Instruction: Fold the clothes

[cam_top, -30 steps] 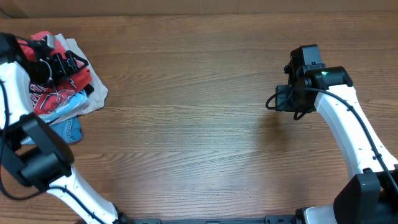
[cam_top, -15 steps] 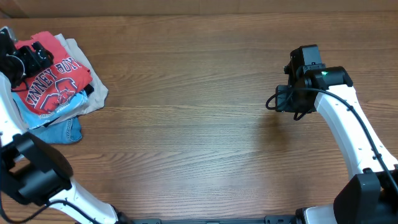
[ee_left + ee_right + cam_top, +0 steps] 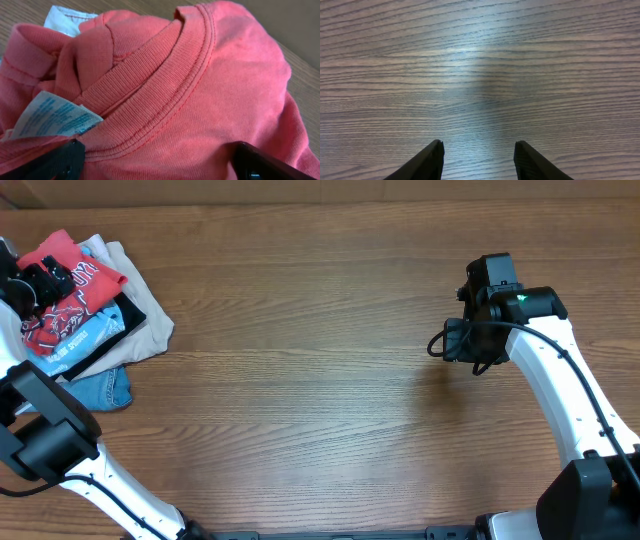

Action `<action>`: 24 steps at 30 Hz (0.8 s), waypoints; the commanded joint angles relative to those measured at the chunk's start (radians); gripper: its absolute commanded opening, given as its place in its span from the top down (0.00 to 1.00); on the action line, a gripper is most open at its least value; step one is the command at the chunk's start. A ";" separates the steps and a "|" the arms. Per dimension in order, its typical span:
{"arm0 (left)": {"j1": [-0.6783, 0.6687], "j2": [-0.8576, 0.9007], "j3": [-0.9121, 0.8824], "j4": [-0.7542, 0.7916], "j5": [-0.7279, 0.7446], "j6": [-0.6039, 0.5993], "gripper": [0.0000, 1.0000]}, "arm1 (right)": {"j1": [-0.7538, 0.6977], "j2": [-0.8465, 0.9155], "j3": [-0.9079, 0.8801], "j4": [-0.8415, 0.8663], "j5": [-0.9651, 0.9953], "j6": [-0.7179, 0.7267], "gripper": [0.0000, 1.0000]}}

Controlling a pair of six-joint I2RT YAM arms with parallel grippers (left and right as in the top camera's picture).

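Observation:
The clothes, a red T-shirt (image 3: 88,277) with white lettering, lie bunched on top of a pile at the table's far left. My left gripper (image 3: 35,280) is down on the shirt's left part. In the left wrist view the ribbed collar (image 3: 165,75) and the white neck tag (image 3: 55,117) fill the frame. The left gripper (image 3: 160,162) stands open, its jaws wide apart with red cloth bulging between them. My right gripper (image 3: 460,340) hovers over bare wood at the right. In its own view the right gripper (image 3: 479,150) is partly open with nothing between the fingers.
Under the red shirt are a light blue printed shirt (image 3: 85,340), a black garment (image 3: 122,315), a beige one (image 3: 148,325) and denim (image 3: 108,388). The wooden table (image 3: 300,380) stretches between the two arms.
The red shirt lay flat with its lettering showing; now it is bunched and folded over toward the upper left. My left gripper shifted on the pile and its jaws widened. The right arm stayed still.

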 commanded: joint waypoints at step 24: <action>-0.154 -0.388 0.045 -0.238 -0.153 -0.014 0.00 | -0.002 -0.025 0.018 0.100 -0.108 0.022 0.00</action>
